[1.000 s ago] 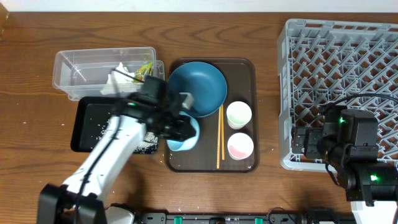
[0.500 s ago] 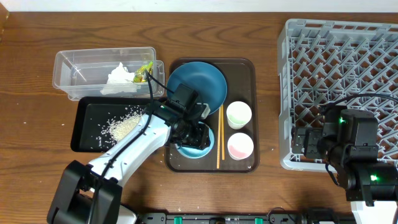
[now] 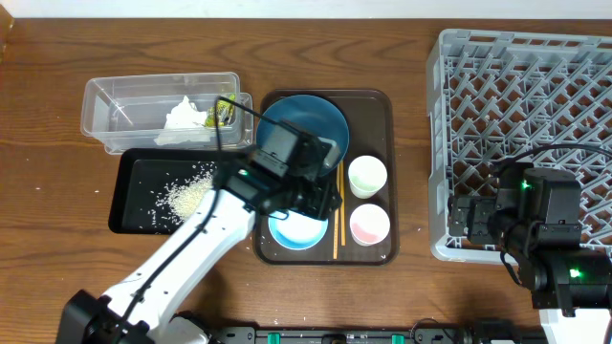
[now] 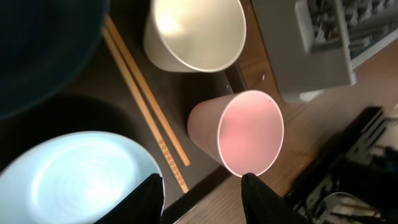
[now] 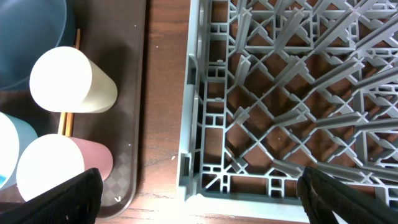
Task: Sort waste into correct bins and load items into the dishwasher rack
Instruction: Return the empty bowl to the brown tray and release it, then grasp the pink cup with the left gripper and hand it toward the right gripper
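The rice grains [image 3: 187,194] have been tipped into the black tray [image 3: 132,218]; the white bowl [image 3: 297,232] is now set back upright on the serving tray [image 3: 384,107] and released; the left gripper [image 4: 202,186] is held spread and empty over the chopsticks [image 4: 146,102]; loading is judged next; the right gripper [image 5: 205,199] is held wide over the dishwasher rack [image 5: 280,93].

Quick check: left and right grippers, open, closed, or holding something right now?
Left gripper: open, holding nothing.
Right gripper: open wide, holding nothing.
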